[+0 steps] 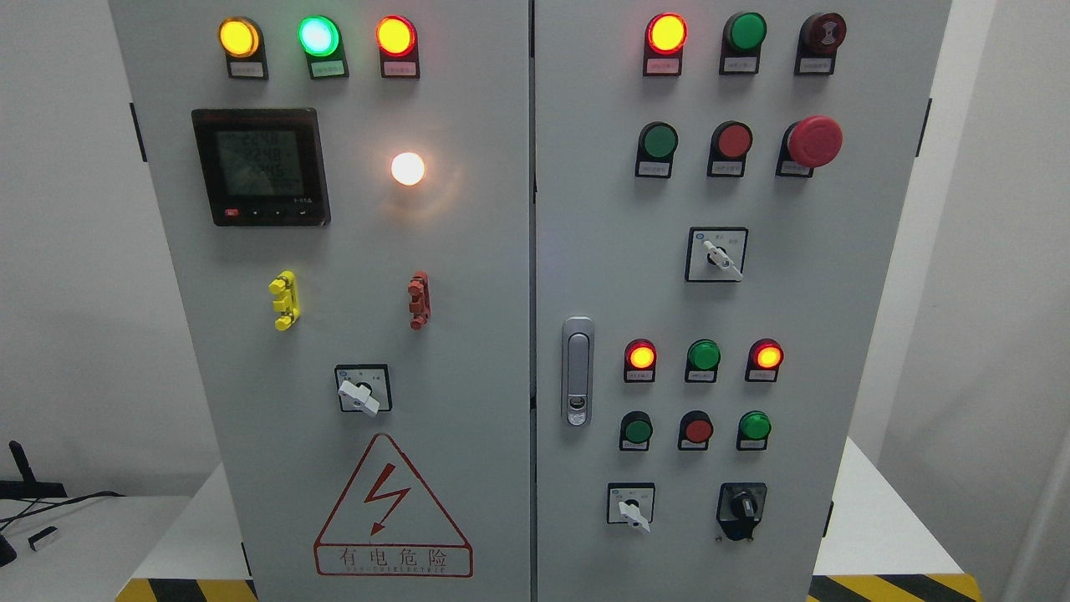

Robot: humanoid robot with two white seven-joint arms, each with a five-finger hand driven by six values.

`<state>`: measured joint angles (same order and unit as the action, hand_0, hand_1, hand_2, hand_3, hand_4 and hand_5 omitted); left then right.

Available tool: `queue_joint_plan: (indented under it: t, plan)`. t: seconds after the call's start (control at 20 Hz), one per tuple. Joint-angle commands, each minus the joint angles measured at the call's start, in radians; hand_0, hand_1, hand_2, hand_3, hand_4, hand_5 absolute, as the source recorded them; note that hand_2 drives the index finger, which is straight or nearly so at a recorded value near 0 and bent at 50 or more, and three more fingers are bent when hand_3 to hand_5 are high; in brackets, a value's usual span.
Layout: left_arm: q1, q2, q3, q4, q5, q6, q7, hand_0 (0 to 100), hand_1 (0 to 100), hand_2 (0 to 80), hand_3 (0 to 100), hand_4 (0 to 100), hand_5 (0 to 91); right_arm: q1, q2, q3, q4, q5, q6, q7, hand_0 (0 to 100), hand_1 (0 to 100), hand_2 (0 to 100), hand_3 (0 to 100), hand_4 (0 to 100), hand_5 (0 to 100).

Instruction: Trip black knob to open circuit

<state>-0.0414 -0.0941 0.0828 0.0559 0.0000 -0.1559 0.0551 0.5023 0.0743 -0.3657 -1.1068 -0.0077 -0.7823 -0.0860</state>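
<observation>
A grey electrical cabinet (468, 251) with two doors fills the head view. The black knob (741, 507), a rotary switch on a black plate, sits at the lower right of the right door, its handle pointing roughly straight down. To its left is a white rotary switch (633, 507). Neither of my hands nor any part of an arm shows in this view.
Lit lamps (318, 37), a digital meter (260, 166), push buttons (696, 430), a red mushroom stop button (813, 141), more white rotary switches (716, 256) and a door latch (577, 370) cover the doors. A red hazard triangle (392, 508) marks the left door. Striped base edges (886, 587) lie below.
</observation>
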Motion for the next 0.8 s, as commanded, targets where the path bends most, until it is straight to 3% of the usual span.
queue_joint_plan:
  t: [0.0, 0.4, 0.75]
  plan:
    - [0.000, -0.001, 0.000, 0.001, -0.031, -0.001, 0.000, 12, 39, 0.0, 0, 0, 0.0, 0.035, 0.016, -0.079, -0.387, -0.032, -0.032, -0.001, 24, 65, 31, 63, 67, 77]
    - [0.000, 0.000, 0.000, 0.001, -0.031, -0.001, 0.000, 12, 39, 0.0, 0, 0, 0.0, 0.022, 0.015, -0.072, -0.508, -0.031, -0.008, 0.008, 24, 65, 33, 65, 71, 83]
    - [0.000, -0.001, 0.000, -0.001, -0.031, -0.001, 0.000, 12, 39, 0.0, 0, 0, 0.0, -0.007, 0.015, -0.033, -0.691, -0.015, 0.175, 0.005, 22, 67, 34, 66, 72, 85]
